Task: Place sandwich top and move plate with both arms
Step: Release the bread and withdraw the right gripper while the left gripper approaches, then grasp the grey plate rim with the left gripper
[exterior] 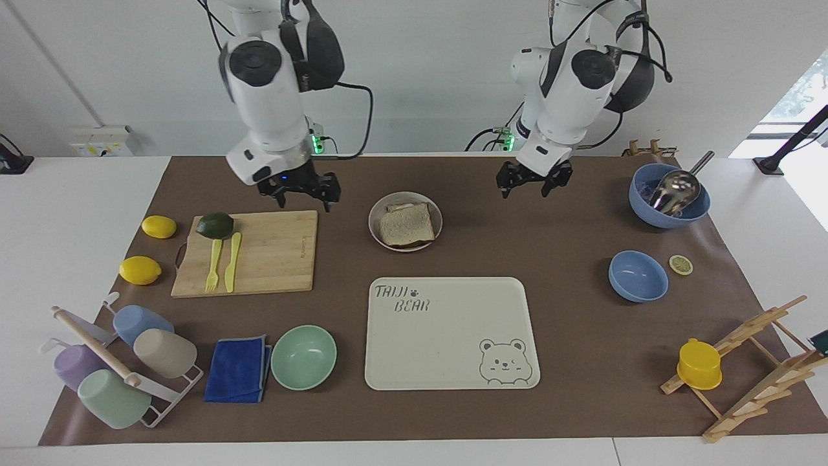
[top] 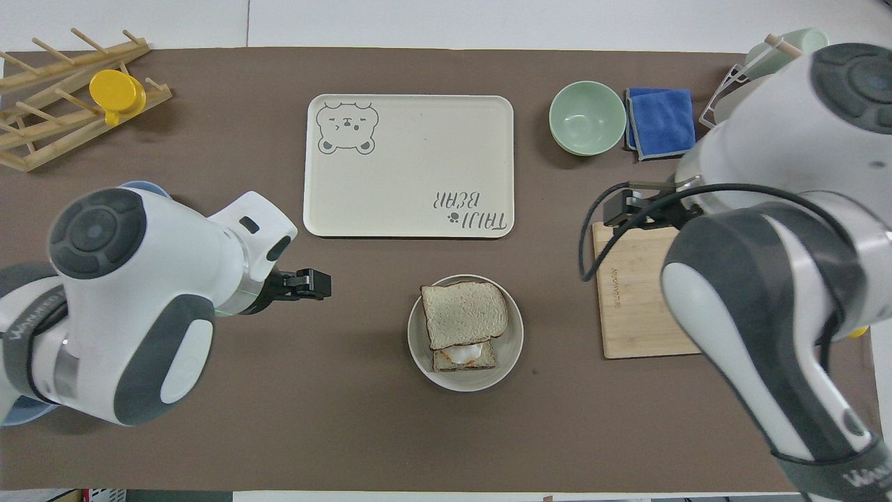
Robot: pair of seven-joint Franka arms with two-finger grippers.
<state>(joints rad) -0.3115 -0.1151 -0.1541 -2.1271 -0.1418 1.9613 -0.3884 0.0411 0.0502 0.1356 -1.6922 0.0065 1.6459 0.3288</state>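
The sandwich top (top: 464,314) is lying flat on the plate (top: 513,345), on an egg toast (top: 463,356), rounded end pointing toward the cream tray (top: 409,165). The right claw (exterior: 301,188) is hovering spread over the cutting board (exterior: 272,252); the left claw (exterior: 533,180) is hanging spread above bare tabletop (exterior: 569,336).

Sandwich top (top: 463,314) lies flat, skewed over the egg toast, on the beige plate (top: 512,347) mid-table, nearer the robots' edge.

sandwich top (exterior: 406,225) on plate (exterior: 376,210)
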